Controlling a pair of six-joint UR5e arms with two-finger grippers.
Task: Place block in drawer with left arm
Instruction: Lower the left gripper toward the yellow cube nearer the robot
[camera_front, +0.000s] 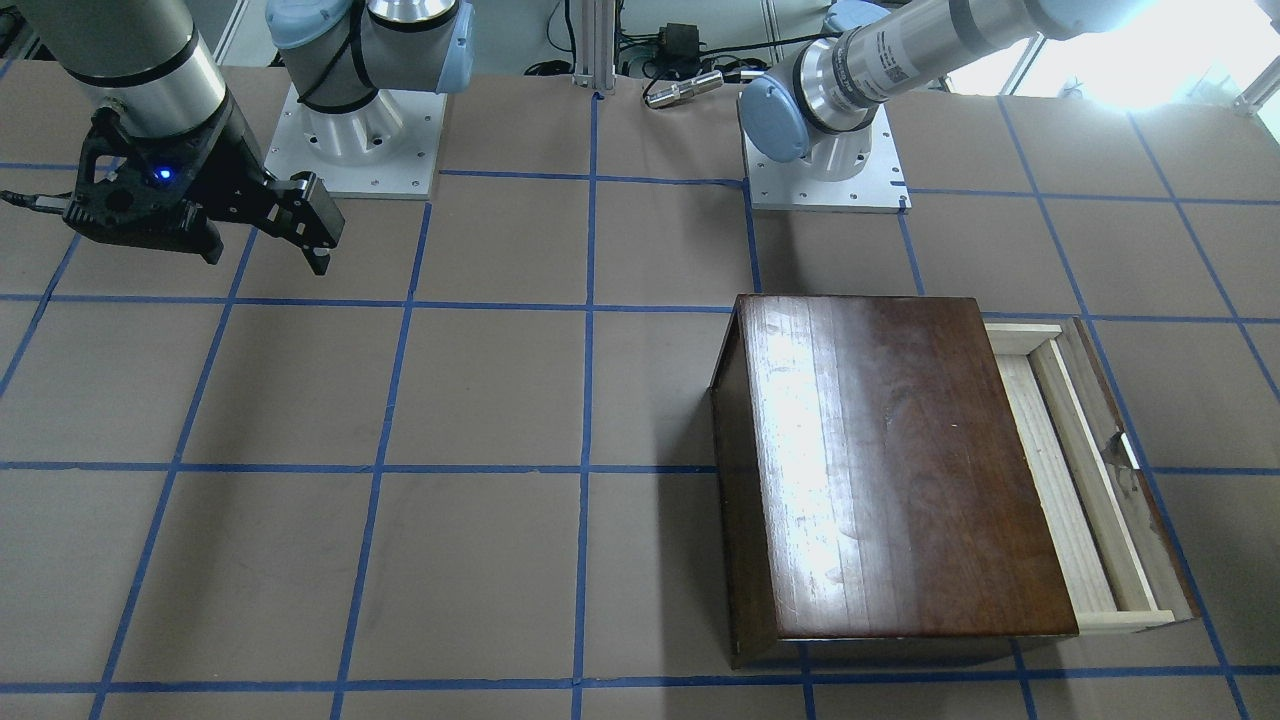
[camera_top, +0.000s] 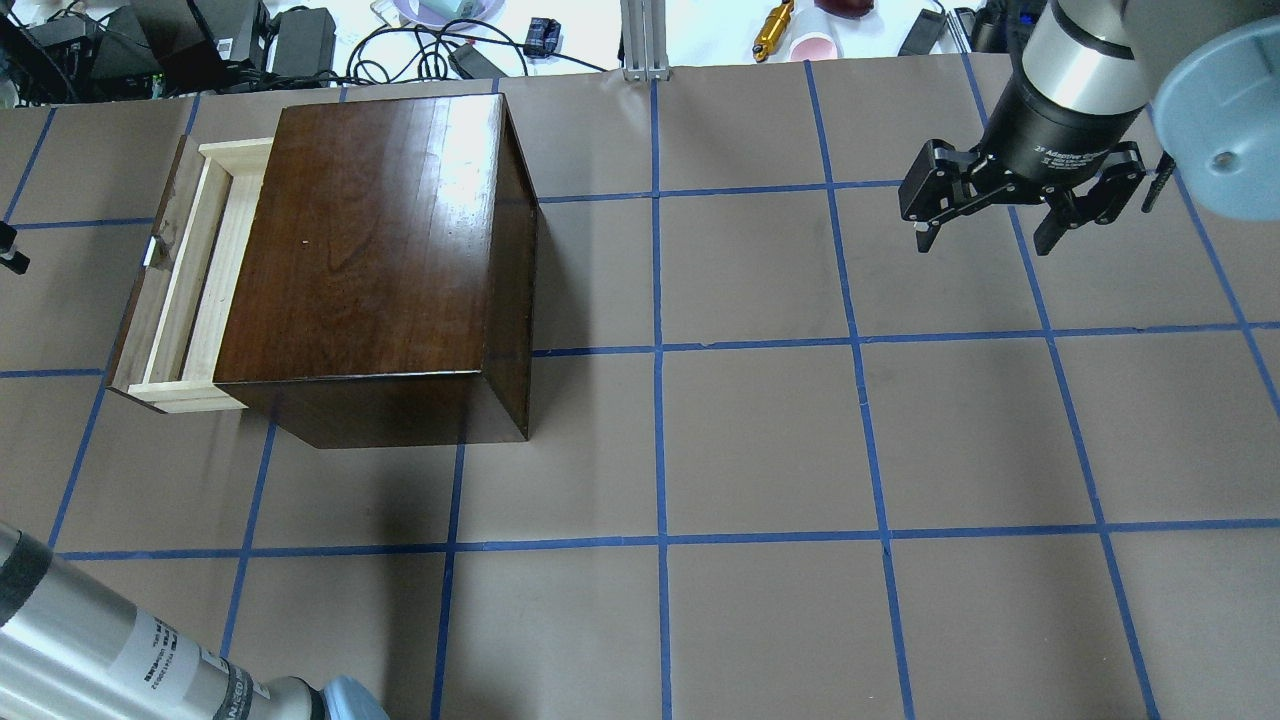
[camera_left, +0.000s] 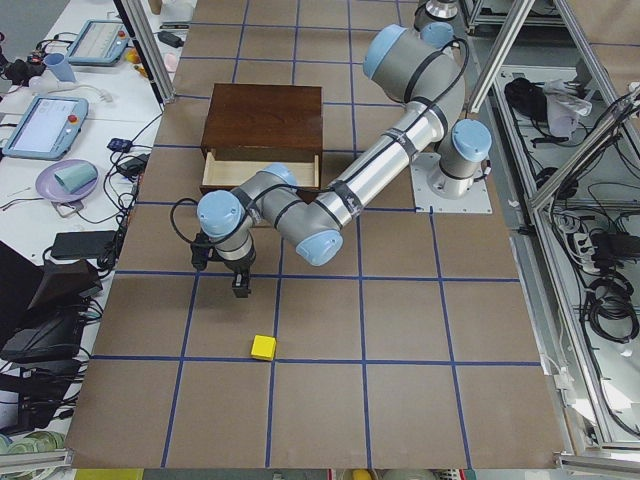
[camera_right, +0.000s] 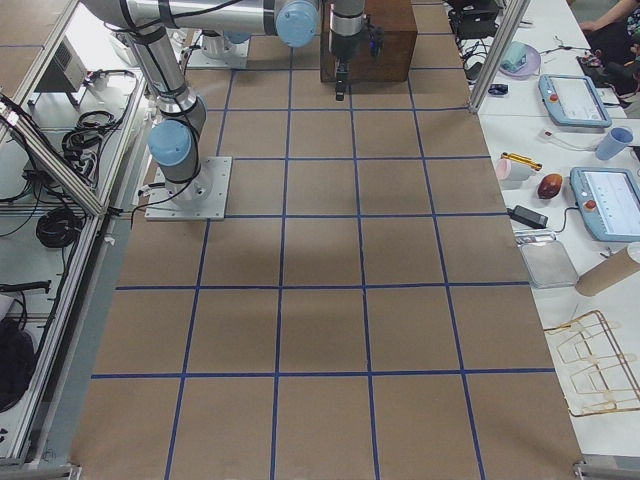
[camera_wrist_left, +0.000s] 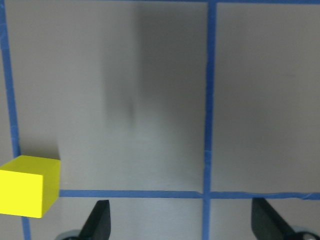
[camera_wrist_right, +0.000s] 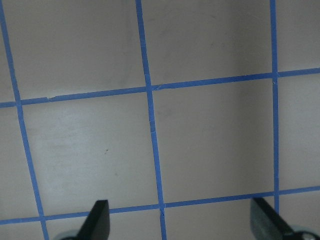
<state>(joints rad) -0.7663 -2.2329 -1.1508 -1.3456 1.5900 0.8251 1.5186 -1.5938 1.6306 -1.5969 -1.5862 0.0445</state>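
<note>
The yellow block (camera_left: 263, 347) lies on the table on a blue tape line, far from the cabinet. In the left wrist view the block (camera_wrist_left: 27, 185) sits at the lower left, outside the left fingertip (camera_wrist_left: 100, 220). My left gripper (camera_wrist_left: 184, 220) is open and empty. In the exterior left view it (camera_left: 240, 283) hangs over the table between the block and the drawer. The drawer (camera_top: 185, 290) is pulled partly out of the dark cabinet (camera_top: 370, 250), and its visible part holds nothing. My right gripper (camera_top: 985, 240) is open and empty, far from the cabinet.
The drawer's dark front panel (camera_front: 1125, 470) carries a small silvery handle. Cables and clutter (camera_top: 300, 40) lie past the table's far edge. A side table with tablets and a bowl (camera_left: 60, 180) stands beside the cabinet's end.
</note>
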